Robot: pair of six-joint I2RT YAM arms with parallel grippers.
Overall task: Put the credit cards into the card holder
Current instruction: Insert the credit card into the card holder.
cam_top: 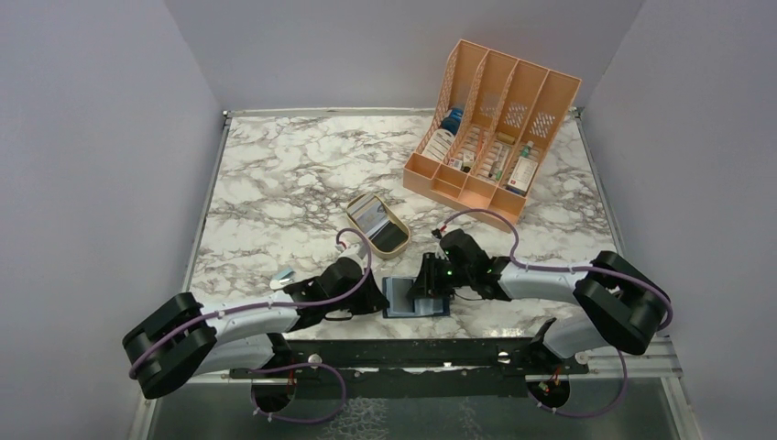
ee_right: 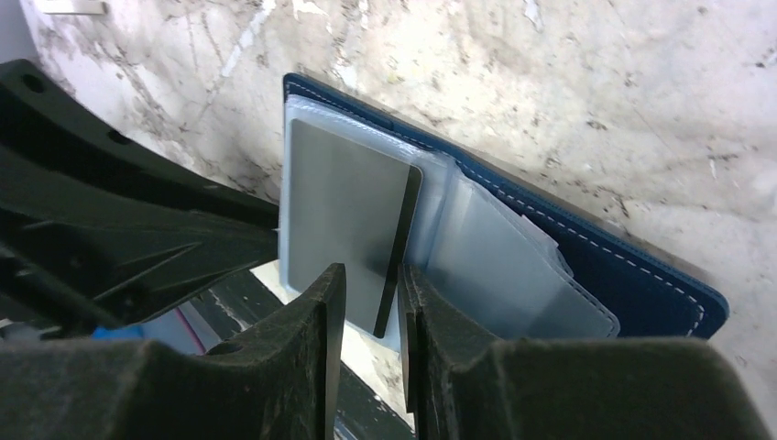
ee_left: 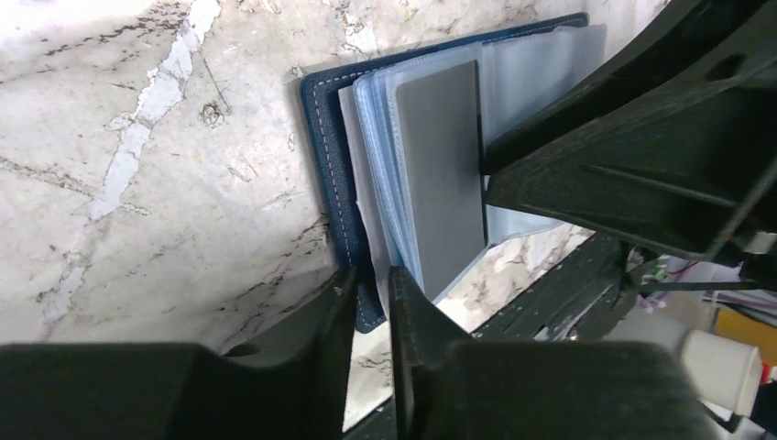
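My right hand [ee_right: 371, 312] has its jaws set narrowly either side of the right edge of a grey credit card [ee_right: 344, 211]. I cannot tell whether they are pinching it or only flanking it. The card lies tilted on the clear sleeves of the open card holder [ee_right: 632, 275], and I can't tell if it has entered a sleeve. My left hand [ee_left: 371, 307], jaws nearly together, straddles the holder's left corner, though I can't tell if it is gripping. The holder sits at the near edge of the worktop [cam_top: 275, 183]. The other sleeves look empty to me, so I judge the task barely begun. Beyond it is a gold tin [cam_top: 377, 223], contents unclear.
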